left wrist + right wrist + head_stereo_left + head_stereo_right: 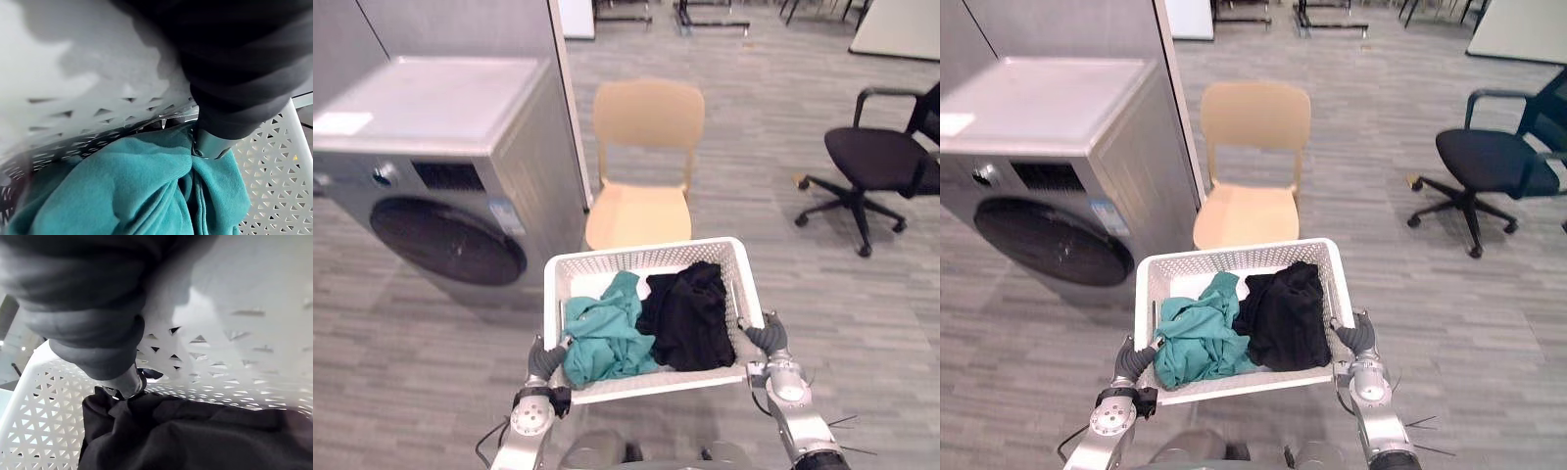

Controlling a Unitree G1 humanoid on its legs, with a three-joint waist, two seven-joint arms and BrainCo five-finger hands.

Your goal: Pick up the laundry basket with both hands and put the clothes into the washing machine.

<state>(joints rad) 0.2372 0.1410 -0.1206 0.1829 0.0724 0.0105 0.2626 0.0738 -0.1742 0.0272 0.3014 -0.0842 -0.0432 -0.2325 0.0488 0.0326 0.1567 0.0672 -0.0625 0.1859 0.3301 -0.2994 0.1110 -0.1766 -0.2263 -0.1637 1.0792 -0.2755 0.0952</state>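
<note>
white basket (646, 251) (long axis crosswise): left robot hand (545, 360), right robot hand (766, 337) grip rims.

Bright, even light; glare atop the washing machine (445, 166).

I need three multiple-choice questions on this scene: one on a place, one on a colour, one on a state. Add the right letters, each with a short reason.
1. Where in the laundry basket lies the teal garment? A) robot's left side B) robot's right side C) hanging outside
2. The chair behind the basket is: A) red B) beige C) blue
3. The washing machine door is: A) wide open B) removed C) shut
1 A: the black garment fills the right side. 2 B: seat and back are beige. 3 C: the round door sits flush.
</note>
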